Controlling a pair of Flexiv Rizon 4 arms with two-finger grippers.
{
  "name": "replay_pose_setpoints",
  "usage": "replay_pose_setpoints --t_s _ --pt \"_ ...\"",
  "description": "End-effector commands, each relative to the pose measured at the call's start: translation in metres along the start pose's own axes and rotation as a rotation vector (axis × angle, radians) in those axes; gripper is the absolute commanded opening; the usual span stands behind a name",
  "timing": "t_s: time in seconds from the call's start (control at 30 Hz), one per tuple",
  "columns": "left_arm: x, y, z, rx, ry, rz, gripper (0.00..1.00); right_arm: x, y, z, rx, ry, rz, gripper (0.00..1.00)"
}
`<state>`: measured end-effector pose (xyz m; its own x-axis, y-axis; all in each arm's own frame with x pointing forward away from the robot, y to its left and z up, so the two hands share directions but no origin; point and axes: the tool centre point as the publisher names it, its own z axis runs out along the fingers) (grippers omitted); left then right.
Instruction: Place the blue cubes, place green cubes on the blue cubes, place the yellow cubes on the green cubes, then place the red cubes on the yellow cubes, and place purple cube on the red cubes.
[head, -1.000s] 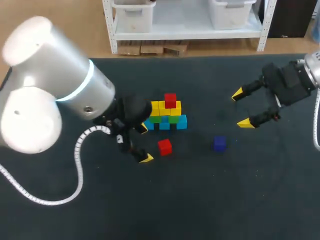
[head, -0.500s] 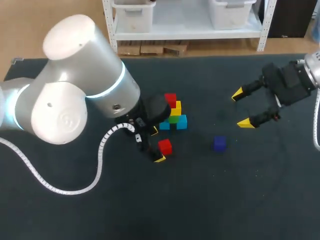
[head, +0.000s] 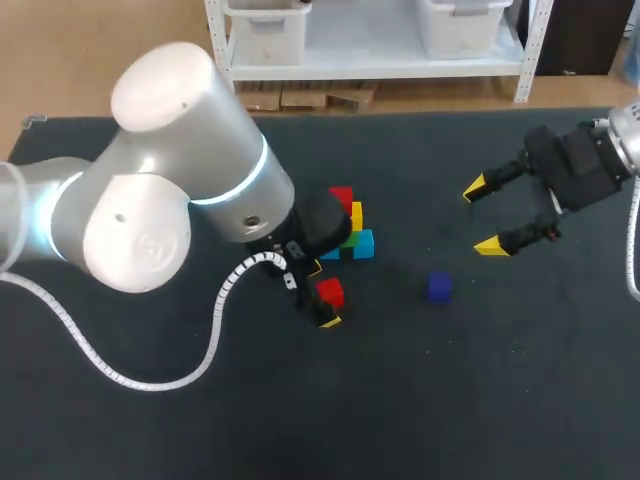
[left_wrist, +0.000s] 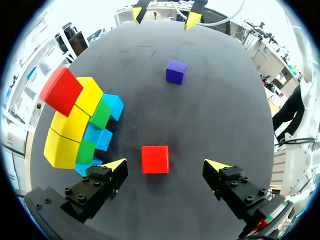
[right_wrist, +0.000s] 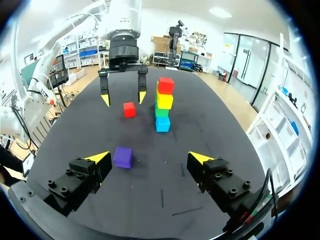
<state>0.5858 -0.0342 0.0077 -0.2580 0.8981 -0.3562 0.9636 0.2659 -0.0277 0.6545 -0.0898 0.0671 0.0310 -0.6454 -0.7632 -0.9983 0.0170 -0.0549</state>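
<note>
Head view: the left arm comes in from the left of the frame and its left gripper (head: 322, 294) sits low just left of centre, fingers spread on either side of the loose red cube (head: 330, 291); just above it, at centre, stands the stack (head: 350, 228) of blue, green and yellow cubes with one red cube on top; the purple cube (head: 438, 287) lies alone right of centre, and the right gripper (head: 483, 217) hangs wide open at the right edge, holding nothing

Left wrist view: the loose red cube lies flat on the table (left_wrist: 215, 110) between the two yellow tips, with dark table showing on both sides, so nothing is clamped yet; the stack stands beside the gripper, the purple cube well ahead

Right wrist view: the purple cube lies just by one of the parted fingers, not between them; the stack and the left gripper are far ahead

The step in hand looks like picking the second red cube; the next move calls for closing squarely on it, lifting, then setting it on the yellow cubes beside the first red without nudging the stack
</note>
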Motion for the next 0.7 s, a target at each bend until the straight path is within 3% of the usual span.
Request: replay_pose_setpoints --t_s 0.03,0.23,0.33,0.4,0.53,0.7 --pt "-0.003 0.001 0.005 -0.008 0.011 -0.006 0.89 0.001 -0.001 0.001 -0.001 -0.003 -0.001 1.0" --pt "-0.003 0.002 0.007 -0.015 0.013 -0.021 0.48 0.001 -0.001 0.001 -0.001 -0.003 -0.001 1.0" --pt "-0.001 0.003 0.008 -0.002 0.006 -0.028 0.45 0.001 -0.001 0.001 -0.001 -0.003 -0.001 1.0" --pt "-0.001 0.004 0.008 -0.004 0.008 -0.028 0.37 0.001 -0.001 0.001 -0.001 -0.003 -0.001 1.0" --pt "0.0 0.005 0.005 -0.01 0.018 -0.027 0.0 0.001 -0.001 0.001 -0.001 -0.003 -0.001 1.0" --pt "0.004 0.004 -0.008 -0.019 0.029 0.0 0.0 0.001 -0.001 0.001 -0.001 -0.003 -0.001 1.0"
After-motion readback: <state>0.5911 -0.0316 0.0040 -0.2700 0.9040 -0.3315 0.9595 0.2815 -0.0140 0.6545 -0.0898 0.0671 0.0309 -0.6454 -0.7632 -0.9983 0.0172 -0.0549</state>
